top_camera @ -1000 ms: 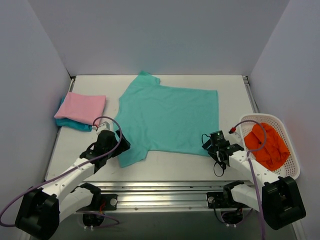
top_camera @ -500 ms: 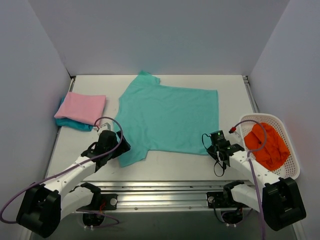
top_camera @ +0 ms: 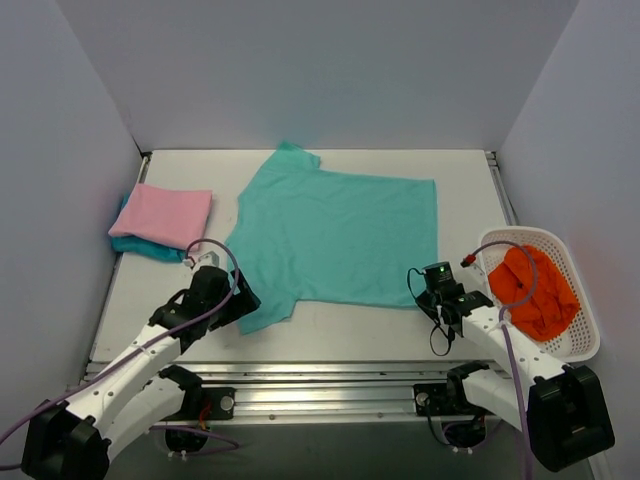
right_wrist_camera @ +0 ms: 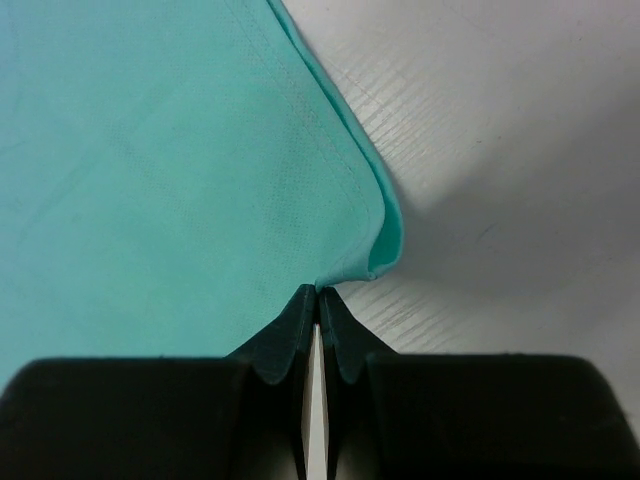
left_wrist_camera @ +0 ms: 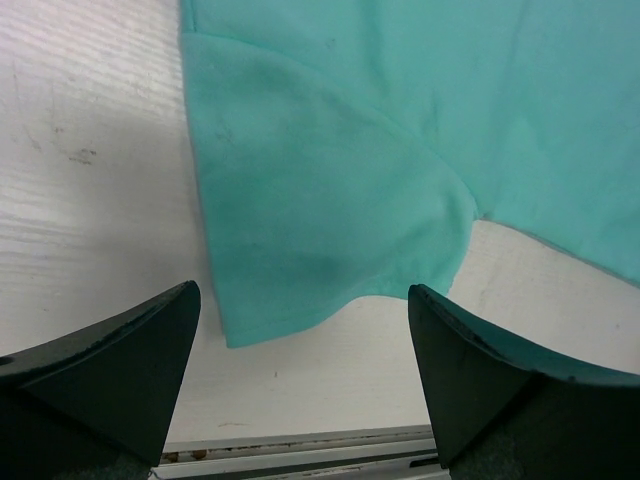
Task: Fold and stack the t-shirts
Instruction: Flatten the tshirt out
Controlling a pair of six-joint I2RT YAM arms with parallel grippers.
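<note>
The stack is sitting at the far left of the bench (top_camera: 140, 300), where a folded pink t-shirt (top_camera: 165, 214) is lying on top of a folded darker turquoise t-shirt (top_camera: 147, 250), of which only an edge is showing, so two shirts look finished. The mint-teal t-shirt (top_camera: 335, 235) is lying spread flat and unfolded across the middle of the bench, its sleeves pointing to the far and near edges on the left side, and I judge its folding to be only just starting. The left jaws are gaping wide and holding nothing, hovering low over the near sleeve (left_wrist_camera: 320, 210) with a finger on either side of its hem. The right jaws are pressed together at the near right corner of the shirt (right_wrist_camera: 372, 255), where the hem is curling up, and appear to be pinching that corner. At the right of the bench a white mesh basket (top_camera: 588, 345) is holding a crumpled orange garment (top_camera: 535, 290), probably another shirt waiting its turn. By my reckoning the mint-teal shirt needs folding and stacking, and then the orange one.
</note>
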